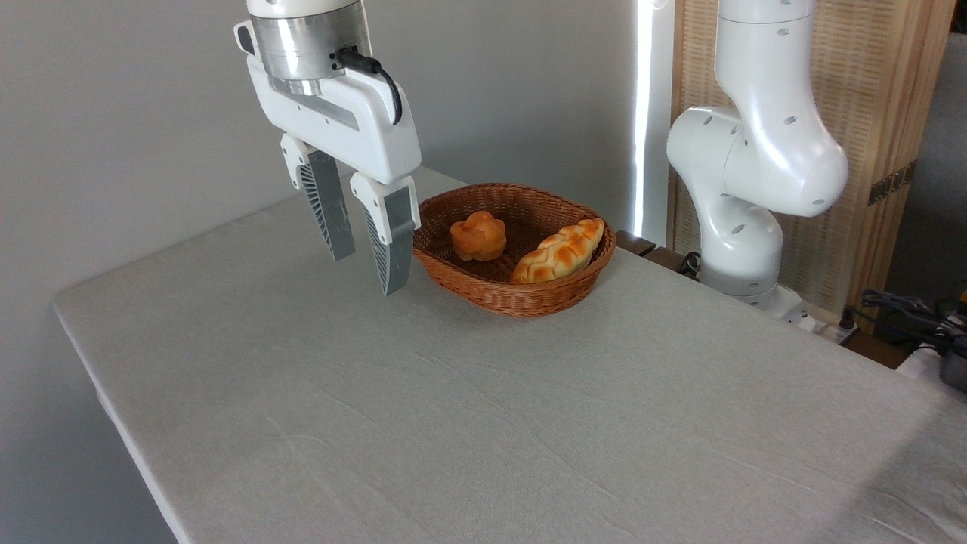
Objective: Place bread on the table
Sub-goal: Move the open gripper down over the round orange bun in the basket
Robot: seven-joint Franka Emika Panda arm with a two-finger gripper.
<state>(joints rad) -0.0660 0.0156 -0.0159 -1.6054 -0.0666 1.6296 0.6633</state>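
Note:
The bread (pixel 478 235), a small round golden-orange bun with a knotted top, lies inside a brown wicker basket (pixel 521 296) at the far side of the table (pixel 423 423), which is covered in a light grey cloth. My gripper (pixel 366 274) hangs above the cloth just left of the basket, apart from it. Its two grey fingers point down, spread apart, with nothing between them.
A longer braided loaf (pixel 560 251) lies in the basket to the right of the bun. The arm's white base (pixel 744 204) stands at the table's far right edge. Cables and a wooden screen (pixel 884 151) are behind it. The table's left edge runs well to the left of the gripper.

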